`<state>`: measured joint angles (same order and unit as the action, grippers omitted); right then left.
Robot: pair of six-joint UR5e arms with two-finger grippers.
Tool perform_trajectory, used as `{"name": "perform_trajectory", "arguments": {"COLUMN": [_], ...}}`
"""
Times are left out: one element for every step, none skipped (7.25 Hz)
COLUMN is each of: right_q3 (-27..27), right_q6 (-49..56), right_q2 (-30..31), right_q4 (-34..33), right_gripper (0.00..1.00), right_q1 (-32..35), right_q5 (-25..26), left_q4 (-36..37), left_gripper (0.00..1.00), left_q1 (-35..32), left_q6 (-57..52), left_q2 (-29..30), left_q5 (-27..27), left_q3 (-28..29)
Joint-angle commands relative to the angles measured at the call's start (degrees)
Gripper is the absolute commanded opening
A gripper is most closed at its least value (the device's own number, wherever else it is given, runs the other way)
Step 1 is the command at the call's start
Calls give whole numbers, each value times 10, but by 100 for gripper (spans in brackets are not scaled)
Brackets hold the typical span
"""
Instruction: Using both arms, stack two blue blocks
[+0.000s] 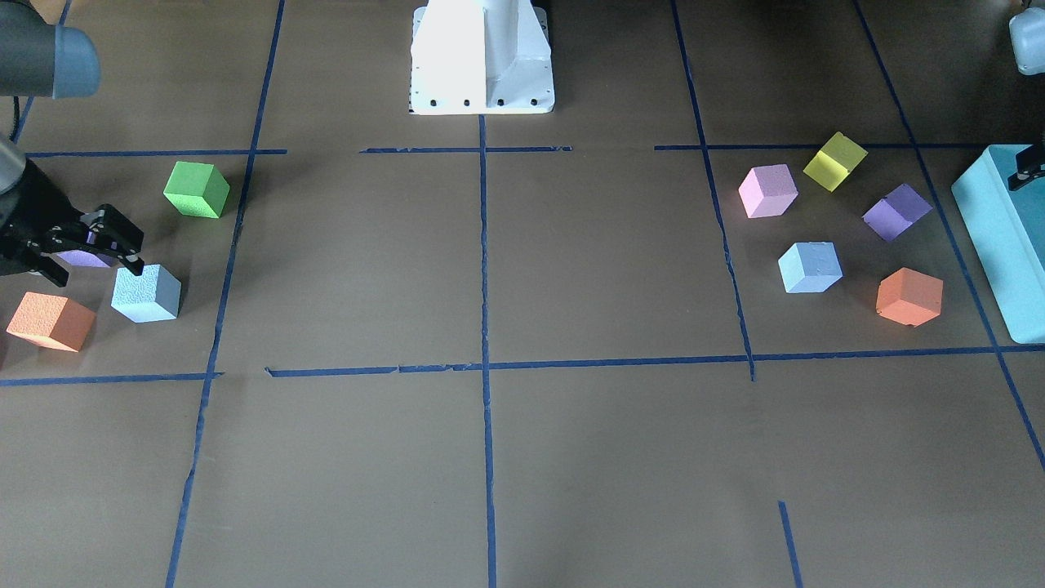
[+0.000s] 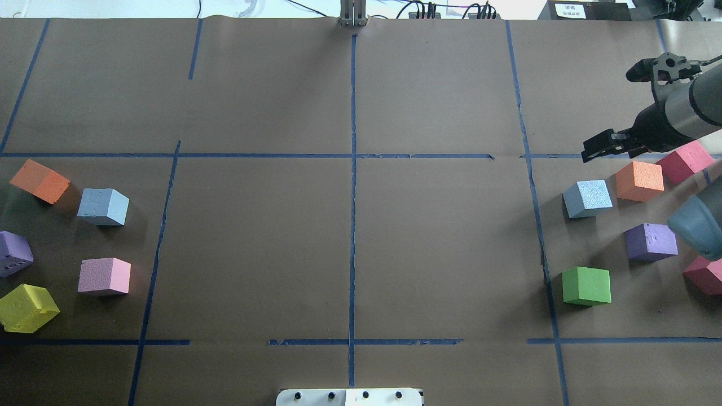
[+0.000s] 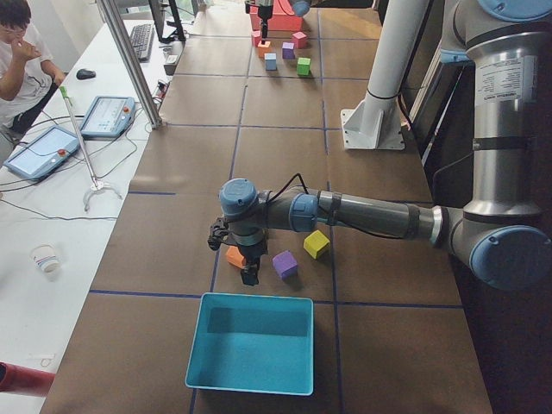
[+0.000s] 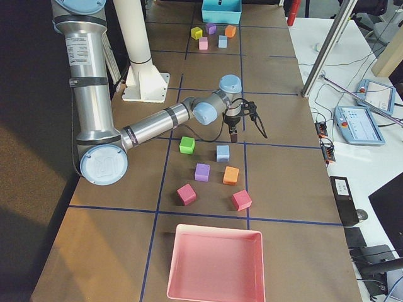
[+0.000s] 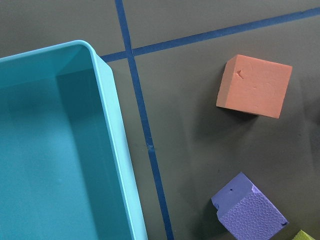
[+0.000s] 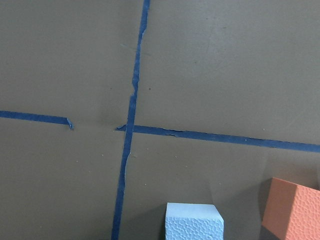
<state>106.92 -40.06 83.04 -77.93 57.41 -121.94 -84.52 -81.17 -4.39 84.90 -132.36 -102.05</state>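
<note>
**A:** Start big. How is it laid out?

**B:** The bench (image 2: 254, 254) is marked off with blue tape (image 2: 352, 225), and there is a cluster of coloured cubes at each end. The right arm (image 4: 157, 123) reaches over the cluster on its own side. The left arm (image 3: 371, 214) stretches low over the other end, beside the teal box (image 3: 250, 302).

**A:** And the two blue blocks?

**B:** There is one in each cluster. Both lie flat on the bench, well apart, and nothing is stacked yet. The right-side blue block (image 2: 588, 198) sits at the inner edge of its cluster, near a tape line. The left-side blue block (image 2: 103, 206) sits at the inner edge of its own cluster.

**A:** Grippers?

**B:** The right gripper (image 1: 94, 265) hangs above the bench with its jaws spread and nothing between them. The left gripper (image 3: 248, 272) shows clearly only from the side, but it is spread too. Its wrist camera sees the box rim, an orange cube (image 5: 255, 86), a purple cube (image 5: 249, 210) and a corner of the yellow one.

**A:** Which arm is nearer its block?

**B:** The right one, I'd judge. Its block lies near, just toward the robot's base from the gripper and slightly toward the bench's middle, at the bottom edge of the wrist view. A cube has no long axis, but its faces sit a little off the tape lines, so the jaws probably need squaring. The left-side blue block lies well apart from the left gripper, beyond the orange and purple cubes.
</note>
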Motion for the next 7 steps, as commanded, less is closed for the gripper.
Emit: {"name": "perform_trajectory", "arguments": {"right_q3": [-28,-36,-36,-48,-52,-62,-69], "right_q6": [-2,1,1,0,0,3,3], "right_q2": [-16,-15,-7,-2,-2,1,1], "right_q4": [-8,-8,-8,-7,-7,-7,-7], "right_gripper": [100,100,100,100,100,100,100], "right_q1": [-33,-37,-36,-37,-41,-45,-53], "right_q5": [25,30,31,31,33,33,33], "left_q4": [0,0,0,0,0,0,0], "left_gripper": [100,100,100,100,100,100,100], "left_q1": [7,7,7,7,7,7,7], "left_q6": [1,1,0,0,1,0,1], "left_q2": [0,0,0,0,0,0,0], "left_q5": [0,0,0,0,0,0,0], "left_q3": [2,2,2,2,2,1,2]}}
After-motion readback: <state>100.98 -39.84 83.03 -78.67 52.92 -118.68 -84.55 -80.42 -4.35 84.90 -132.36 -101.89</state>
